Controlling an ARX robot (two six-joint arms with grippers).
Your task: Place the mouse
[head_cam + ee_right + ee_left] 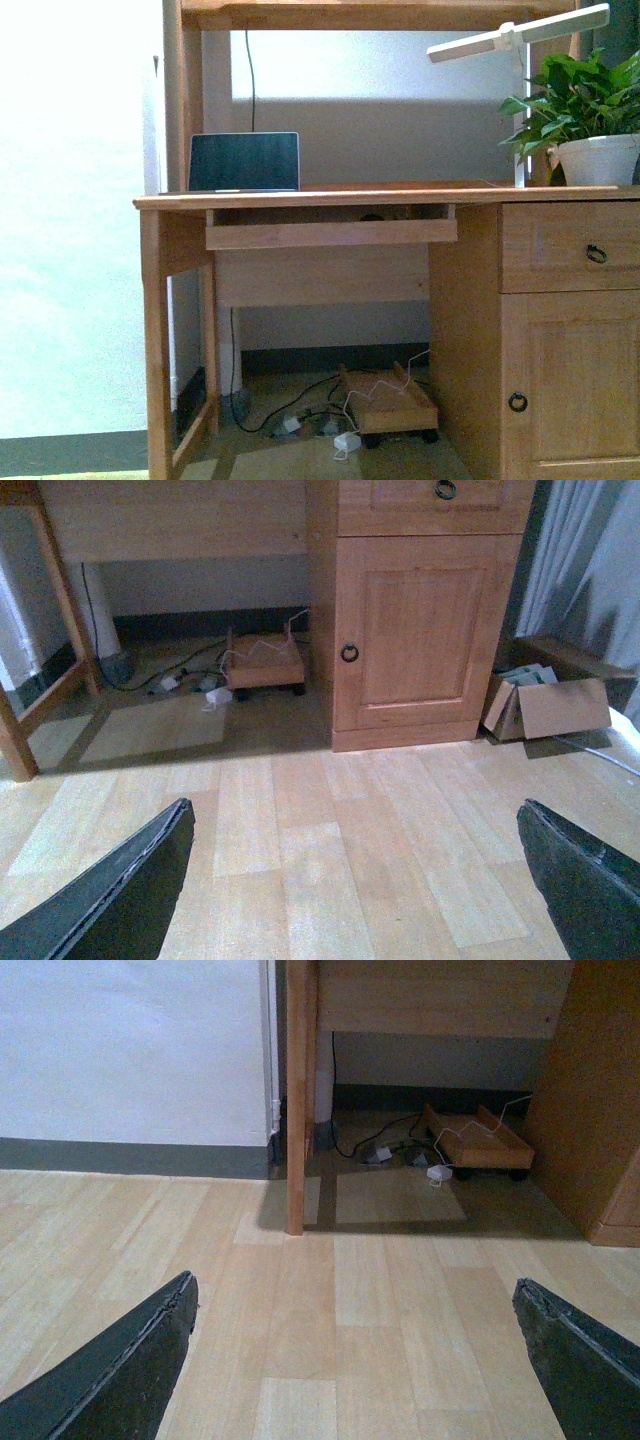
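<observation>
At the far left of the front view a laptop (244, 161) stood open on the desk (400, 196), its dark screen facing the camera; below the desktop a pull-out tray (330, 234) hung pushed in; on the floor beneath lay a low wooden trolley (396, 408) on wheels, with cables and a white adapter (347, 441) just beside it; further right a white lamp (520, 33) reached over a leafy plant (580, 95) in a white pot (598, 160); under these sat a drawer (560, 235) with a ring handle and a cupboard door (580, 370). The mouse showed in no view, so its place could not be told. The left gripper (352, 1282) hung over bare wood floor, its two dark fingers spread wide with nothing between them; the right gripper (355, 804) was spread just as wide and empty, facing the cupboard, with a cardboard box (560, 708) on the floor beside that cupboard.
</observation>
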